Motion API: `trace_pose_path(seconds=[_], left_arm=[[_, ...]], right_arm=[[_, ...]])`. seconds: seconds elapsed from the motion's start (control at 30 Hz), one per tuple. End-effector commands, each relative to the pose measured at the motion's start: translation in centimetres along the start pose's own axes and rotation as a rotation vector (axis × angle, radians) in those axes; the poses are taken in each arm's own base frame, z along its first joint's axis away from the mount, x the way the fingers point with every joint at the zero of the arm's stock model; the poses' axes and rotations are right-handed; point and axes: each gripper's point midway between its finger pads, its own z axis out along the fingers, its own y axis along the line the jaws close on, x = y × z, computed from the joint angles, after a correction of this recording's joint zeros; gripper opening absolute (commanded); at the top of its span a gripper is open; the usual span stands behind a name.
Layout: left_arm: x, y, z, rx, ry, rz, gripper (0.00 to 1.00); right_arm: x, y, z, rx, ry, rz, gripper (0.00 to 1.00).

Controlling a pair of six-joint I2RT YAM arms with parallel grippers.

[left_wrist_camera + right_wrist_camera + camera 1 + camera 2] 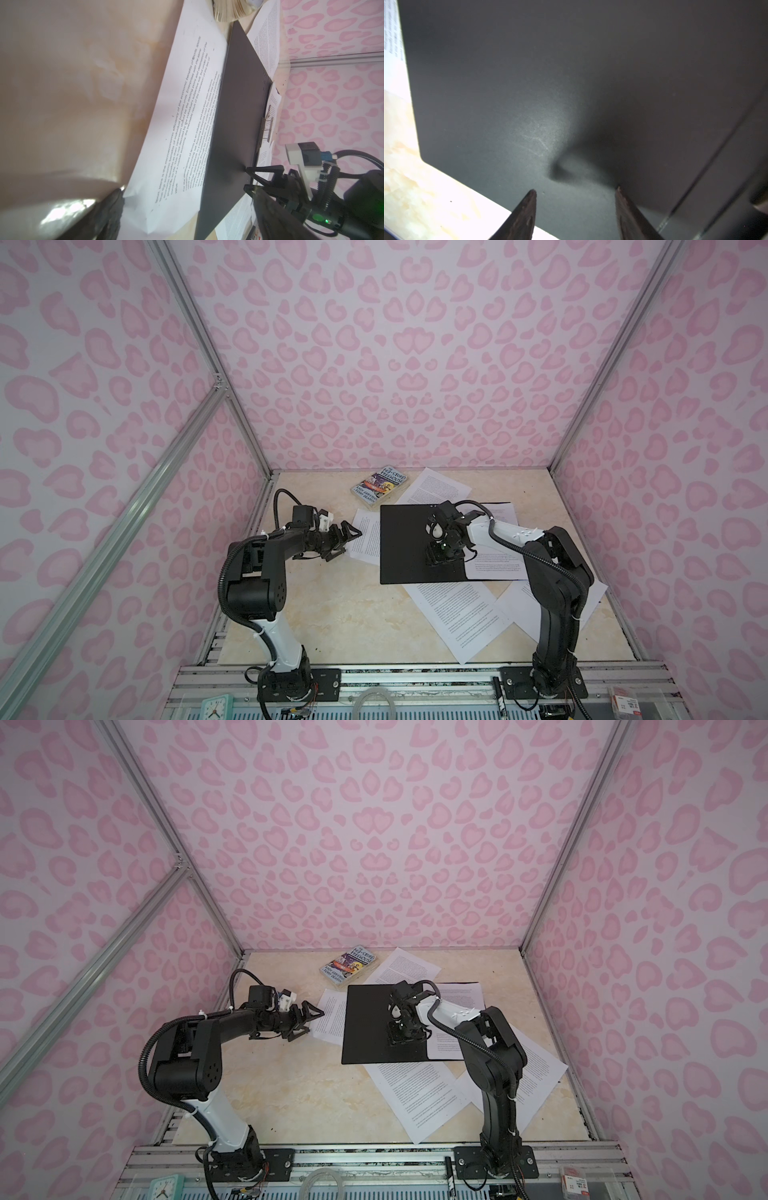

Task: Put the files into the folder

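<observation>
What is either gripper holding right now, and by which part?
Nothing. The left gripper hangs open by a sheet; the right gripper has its jaws apart and empty, tips down over the black inside of the folder.

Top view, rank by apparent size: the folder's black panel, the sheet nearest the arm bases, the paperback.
Largest to smallest in a top view:
1. folder, black panel
2. front sheet, partly hidden under the folder; judged on its visible part only
3. paperback book, clearly smallest

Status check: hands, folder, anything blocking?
Left hand open, empty. Right hand open over folder. Folder open, black side up, files under and around it. Book at rear, clear of folder.
</observation>
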Motion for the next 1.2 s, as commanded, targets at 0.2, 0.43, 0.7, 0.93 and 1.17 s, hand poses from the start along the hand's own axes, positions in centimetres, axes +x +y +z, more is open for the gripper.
trace_pose_path(seconds=[0.2,0.43,0.7,0.93,1.17], left_arm=[[2.5,-0.1,-0.5,0.032,0.056,-0.172,1.00],[3.7,1.3,-1.7,-0.034,0.032,-0.203,0.99],[5.8,2.3,-1.9,-0.048,0.068,-0.219,0.99],[7.0,3.4,-3.0,-0.106,0.038,-0.240,0.98],[8.0,4.3,-4.3,-0.179,0.003,-0.235,0.97]], right_arm=[[1.5,0.6,1.6,-0.045,0.061,0.027,0.60],[2.3,0.7,1.9,-0.058,0.069,0.036,0.59],[2.6,0.8,2.0,-0.070,0.072,0.035,0.59],[3.2,0.9,2.2,-0.079,0.081,0.035,0.58],[3.6,0.9,2.3,-0.085,0.087,0.034,0.58]])
